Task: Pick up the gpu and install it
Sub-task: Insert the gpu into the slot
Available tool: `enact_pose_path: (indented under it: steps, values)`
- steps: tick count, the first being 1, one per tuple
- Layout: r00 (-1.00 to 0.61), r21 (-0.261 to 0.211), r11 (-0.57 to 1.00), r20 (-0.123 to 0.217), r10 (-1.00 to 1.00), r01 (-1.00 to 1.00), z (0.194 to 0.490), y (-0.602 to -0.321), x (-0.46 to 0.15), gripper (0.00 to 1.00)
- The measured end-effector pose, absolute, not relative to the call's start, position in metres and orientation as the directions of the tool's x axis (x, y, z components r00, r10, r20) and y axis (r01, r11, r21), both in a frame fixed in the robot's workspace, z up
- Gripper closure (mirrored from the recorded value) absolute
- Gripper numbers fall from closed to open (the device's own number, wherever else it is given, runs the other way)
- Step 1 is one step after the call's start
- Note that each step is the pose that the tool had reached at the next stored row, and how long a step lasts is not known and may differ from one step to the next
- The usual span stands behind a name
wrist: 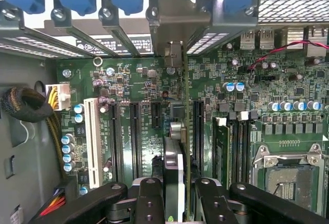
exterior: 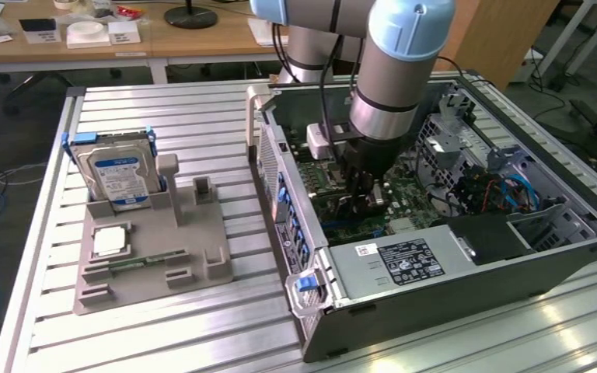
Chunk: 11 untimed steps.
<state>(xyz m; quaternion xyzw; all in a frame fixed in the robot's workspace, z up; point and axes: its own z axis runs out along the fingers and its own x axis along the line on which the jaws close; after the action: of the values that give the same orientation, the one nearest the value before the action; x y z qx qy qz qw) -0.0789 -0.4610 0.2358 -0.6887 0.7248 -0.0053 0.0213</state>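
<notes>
With the gripper (wrist: 175,196) clenched on the gpu (wrist: 175,178) at lower centre, keep the card edge parallel above the motherboard (wrist: 144,95) slot while lowering.

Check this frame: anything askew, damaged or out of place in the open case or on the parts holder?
Nothing stands out. The tool holds the gpu edge-on over the motherboard slots inside the case. The hard drive stands upright in the holder.
</notes>
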Motion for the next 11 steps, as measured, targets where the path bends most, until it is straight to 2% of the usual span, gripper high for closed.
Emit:
enact_pose_path:
  steps: [11]
  values:
    - [-0.051, -0.037, 0.052, -0.026, -0.998, -0.998, 0.2334, -0.4608, -0.0794, 0.72]
